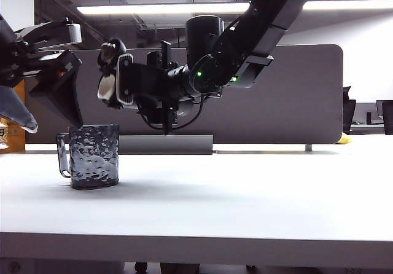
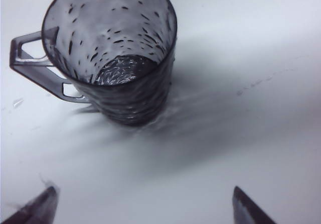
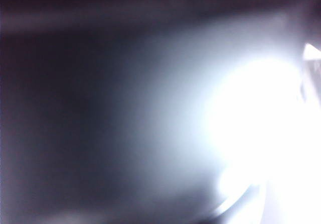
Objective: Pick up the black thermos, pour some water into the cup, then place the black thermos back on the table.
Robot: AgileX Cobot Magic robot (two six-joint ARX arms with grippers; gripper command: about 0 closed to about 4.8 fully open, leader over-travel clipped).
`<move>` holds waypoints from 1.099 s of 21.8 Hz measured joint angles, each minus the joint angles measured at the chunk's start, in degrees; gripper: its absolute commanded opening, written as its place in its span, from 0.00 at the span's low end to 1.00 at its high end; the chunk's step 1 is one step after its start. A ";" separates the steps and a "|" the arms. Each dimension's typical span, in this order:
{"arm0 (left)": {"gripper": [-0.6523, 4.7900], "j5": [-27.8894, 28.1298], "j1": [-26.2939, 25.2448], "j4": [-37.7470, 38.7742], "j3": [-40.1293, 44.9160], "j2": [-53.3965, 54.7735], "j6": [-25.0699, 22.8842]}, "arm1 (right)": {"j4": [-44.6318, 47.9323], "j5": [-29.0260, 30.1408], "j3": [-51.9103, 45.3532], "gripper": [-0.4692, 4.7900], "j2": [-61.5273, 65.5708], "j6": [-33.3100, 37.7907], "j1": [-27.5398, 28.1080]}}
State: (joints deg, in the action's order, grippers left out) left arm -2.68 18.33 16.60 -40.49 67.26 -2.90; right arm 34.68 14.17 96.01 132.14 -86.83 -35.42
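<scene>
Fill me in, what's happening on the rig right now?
The right hand holds the black thermos tipped about level, spout end above the dimpled cup on the white table. No stream of water shows. The left hand hangs open beside the cup, touching nothing. The right wrist view is too blurred to help.
</scene>
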 measured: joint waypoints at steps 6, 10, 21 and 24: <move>1.00 3.80 0.00 -7.56 -0.79 0.00 -0.09 | -0.59 3.43 -0.07 0.39 0.04 -9.94 -0.04; 1.00 3.80 0.00 -9.44 -0.85 0.00 -0.13 | -0.59 3.56 -0.09 0.39 0.04 -10.75 0.02; 1.00 3.80 0.00 -9.44 -0.85 0.00 -1.38 | -0.24 4.00 -0.09 0.39 0.04 -18.25 0.09; 1.00 3.80 0.00 -9.44 -0.85 0.00 -1.38 | -0.24 3.98 -0.09 0.39 0.04 -18.25 0.09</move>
State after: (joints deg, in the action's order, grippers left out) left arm 1.13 18.33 7.16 -41.34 67.26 -4.27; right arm 34.44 18.15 95.92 132.18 -105.08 -35.33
